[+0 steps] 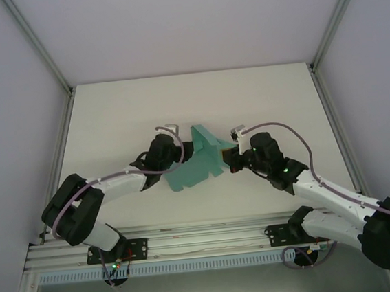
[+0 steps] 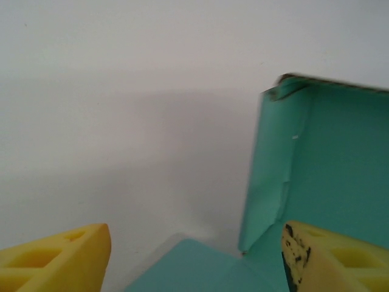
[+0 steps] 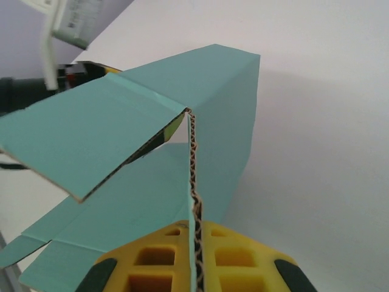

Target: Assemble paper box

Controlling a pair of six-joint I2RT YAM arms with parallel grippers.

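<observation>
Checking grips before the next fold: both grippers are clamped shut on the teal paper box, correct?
Not both. The right gripper is shut on the edge of the paper box, but the left gripper is open, its fingers wide apart, as the left wrist view shows.

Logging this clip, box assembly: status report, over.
Left pincer open, beside paper box. Right pincer shut on a panel edge. Box partly folded, one flap raised. Nothing blocking seen.
</observation>
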